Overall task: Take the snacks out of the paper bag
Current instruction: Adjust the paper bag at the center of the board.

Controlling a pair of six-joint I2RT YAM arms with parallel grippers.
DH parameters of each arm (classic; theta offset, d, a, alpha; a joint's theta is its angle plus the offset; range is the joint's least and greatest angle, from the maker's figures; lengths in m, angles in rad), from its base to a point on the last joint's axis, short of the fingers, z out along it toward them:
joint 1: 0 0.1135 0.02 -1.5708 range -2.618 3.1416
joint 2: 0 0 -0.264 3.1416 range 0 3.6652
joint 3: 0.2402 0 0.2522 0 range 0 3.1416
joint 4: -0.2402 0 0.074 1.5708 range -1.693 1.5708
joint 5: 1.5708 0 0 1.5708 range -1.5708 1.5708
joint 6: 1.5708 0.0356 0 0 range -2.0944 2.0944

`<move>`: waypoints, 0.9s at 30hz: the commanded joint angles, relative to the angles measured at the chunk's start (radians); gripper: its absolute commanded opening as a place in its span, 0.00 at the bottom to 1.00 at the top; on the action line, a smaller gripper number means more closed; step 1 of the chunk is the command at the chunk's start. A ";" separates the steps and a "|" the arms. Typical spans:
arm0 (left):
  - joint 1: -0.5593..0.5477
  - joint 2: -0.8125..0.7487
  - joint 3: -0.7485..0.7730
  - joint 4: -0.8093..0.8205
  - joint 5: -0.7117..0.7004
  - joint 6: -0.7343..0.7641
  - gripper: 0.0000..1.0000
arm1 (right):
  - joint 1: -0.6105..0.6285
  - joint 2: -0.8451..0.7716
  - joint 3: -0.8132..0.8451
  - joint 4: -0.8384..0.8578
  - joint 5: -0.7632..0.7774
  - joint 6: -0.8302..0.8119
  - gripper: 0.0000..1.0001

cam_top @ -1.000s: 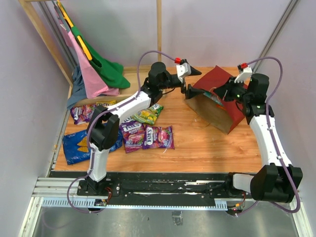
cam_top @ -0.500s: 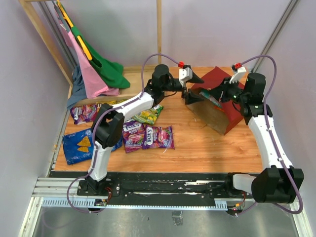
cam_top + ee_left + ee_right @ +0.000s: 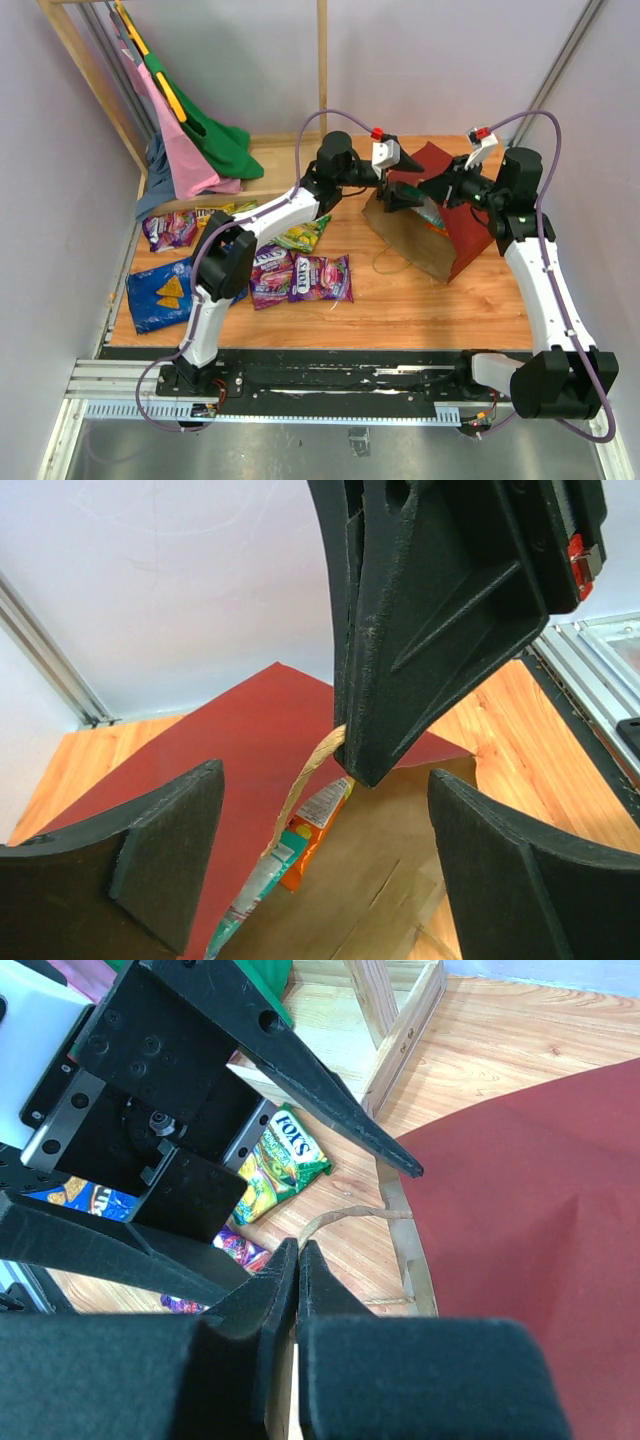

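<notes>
The paper bag [image 3: 425,235] lies tilted at the right of the table, dark red outside and brown kraft inside [image 3: 400,880]. My right gripper [image 3: 436,188] is shut on its string handle [image 3: 340,1215], pinched between its closed fingertips [image 3: 298,1250], and holds the mouth open. My left gripper [image 3: 400,190] is open and empty at the bag's mouth, its fingers [image 3: 170,850] either side of the opening. An orange packet [image 3: 315,830] and a teal packet [image 3: 250,890] lie inside against the red wall. Out on the table lie the blue Doritos bag [image 3: 165,292], purple packs [image 3: 320,277] and a yellow-green pack [image 3: 300,233].
Pink and green garments [image 3: 190,140] hang on a wooden frame [image 3: 322,60] at the back left. Another purple pack [image 3: 170,228] lies near the left edge. The yellow-green Fox's pack also shows in the right wrist view [image 3: 275,1165].
My left gripper has come down and right from above the bag to its mouth. My right gripper has pulled the handle leftward, and the bag has shifted and tipped towards the left arm.
</notes>
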State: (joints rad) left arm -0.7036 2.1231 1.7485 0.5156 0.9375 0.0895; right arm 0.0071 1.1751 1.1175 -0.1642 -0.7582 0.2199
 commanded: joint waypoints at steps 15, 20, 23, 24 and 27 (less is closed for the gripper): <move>-0.007 0.049 0.064 -0.027 -0.006 -0.014 0.01 | 0.010 -0.078 0.028 -0.021 0.048 -0.022 0.07; -0.009 0.032 0.009 0.108 -0.033 -0.144 0.01 | -0.013 -0.067 0.029 -0.058 0.135 -0.119 0.10; -0.027 0.021 -0.029 0.192 -0.080 -0.224 0.00 | -0.062 -0.029 0.026 -0.034 0.140 -0.129 0.11; -0.038 0.017 -0.040 0.208 -0.105 -0.228 0.01 | -0.093 -0.007 0.027 -0.017 0.117 -0.114 0.11; -0.089 0.006 -0.053 0.165 -0.245 -0.162 0.01 | -0.176 0.057 0.053 0.018 0.029 -0.073 0.10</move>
State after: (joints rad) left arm -0.7246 2.1777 1.7107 0.6277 0.8467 -0.0769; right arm -0.0696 1.1637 1.1229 -0.1989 -0.6724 0.1349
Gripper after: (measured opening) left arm 0.017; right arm 0.100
